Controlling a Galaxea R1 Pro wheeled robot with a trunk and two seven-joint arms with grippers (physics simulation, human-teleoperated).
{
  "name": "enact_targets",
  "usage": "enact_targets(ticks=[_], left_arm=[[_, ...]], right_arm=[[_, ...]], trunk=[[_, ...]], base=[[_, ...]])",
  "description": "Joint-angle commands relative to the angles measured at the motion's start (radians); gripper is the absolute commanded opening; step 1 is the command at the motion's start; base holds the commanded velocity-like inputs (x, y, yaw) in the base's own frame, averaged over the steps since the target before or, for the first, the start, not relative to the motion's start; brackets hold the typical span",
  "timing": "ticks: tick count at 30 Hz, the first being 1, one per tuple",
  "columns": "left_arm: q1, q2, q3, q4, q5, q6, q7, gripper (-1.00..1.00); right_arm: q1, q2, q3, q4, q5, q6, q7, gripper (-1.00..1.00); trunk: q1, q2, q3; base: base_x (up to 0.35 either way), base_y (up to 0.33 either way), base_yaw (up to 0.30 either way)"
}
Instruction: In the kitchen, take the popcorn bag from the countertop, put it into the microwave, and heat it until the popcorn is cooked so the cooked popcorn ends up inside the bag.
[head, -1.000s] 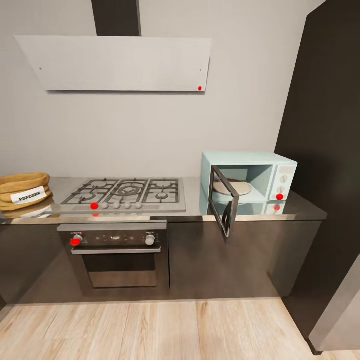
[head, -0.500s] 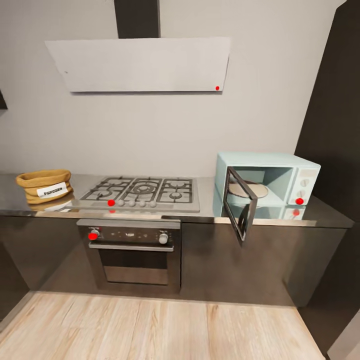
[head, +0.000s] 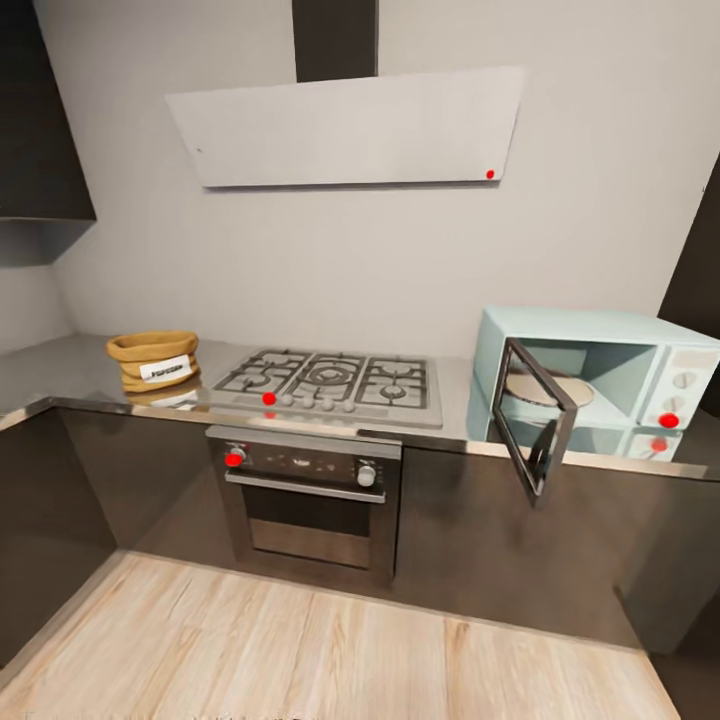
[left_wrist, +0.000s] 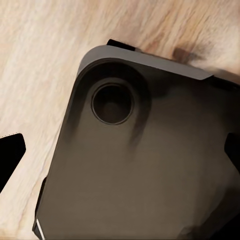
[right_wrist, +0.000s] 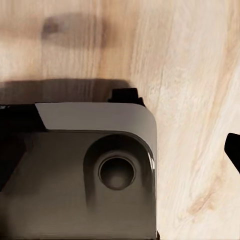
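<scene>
Our squat tan burlap popcorn sack (head: 153, 361) sits mid-left on the glossy grey worktop (head: 60, 375), well apart from the open mint-blue microwave (head: 600, 375) at right. We judge it light and soft, best gripped by its rolled rim. We cannot tell either pincer's opening.

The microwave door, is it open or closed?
Open. The microwave door swings out toward the room, and you can see the round plate inside.
</scene>
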Motion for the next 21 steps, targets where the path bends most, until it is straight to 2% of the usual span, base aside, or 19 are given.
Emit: enact_targets(ticks=[1, 3, 4, 6, 7, 12, 21], left_arm=[[0.000, 0.000, -0.001, 0.000, 0.002, -0.002, 0.002, 1.00], [0.000, 0.000, -0.003, 0.000, -0.001, -0.001, -0.001, 1.00], [0.000, 0.000, -0.003, 0.000, -0.002, -0.001, -0.002, 1.00], [0.000, 0.000, -0.002, -0.001, -0.001, -0.003, 0.000, 1.00], [0.000, 0.000, -0.001, -0.001, -0.001, -0.004, 0.002, 1.00], [0.000, 0.000, 0.002, -0.001, 0.001, -0.005, 0.003, 1.00], [0.000, 0.000, 0.003, -0.001, 0.005, -0.006, 0.004, 1.00]], right_arm=[[0.001, 0.010, -0.008, 0.003, 0.013, -0.005, -0.002, 1.00], [0.007, 0.028, -0.008, 0.003, 0.067, -0.007, -0.014, 1.00], [0.009, 0.033, -0.008, 0.003, 0.113, -0.008, -0.018, 1.00], [0.010, 0.036, -0.008, 0.003, 0.165, -0.009, -0.020, 1.00], [0.010, 0.036, -0.008, 0.003, 0.174, -0.010, -0.020, 1.00], [0.010, 0.034, -0.009, 0.003, 0.190, -0.023, -0.021, 1.00], [0.010, 0.032, -0.010, 0.003, 0.191, -0.025, -0.023, 1.00]], trunk=[[0.000, 0.000, -0.001], [0.000, 0.000, -0.001], [0.000, 0.000, -0.001], [0.000, 0.000, -0.001], [0.000, 0.000, -0.001], [0.000, 0.000, -0.001], [0.000, 0.000, -0.001]], base=[[0.000, 0.000, 0.273], [0.000, 0.000, 0.274], [0.000, 0.000, 0.274], [0.000, 0.000, 0.274], [0.000, 0.000, 0.274], [0.000, 0.000, 0.274], [0.000, 0.000, 0.274]])
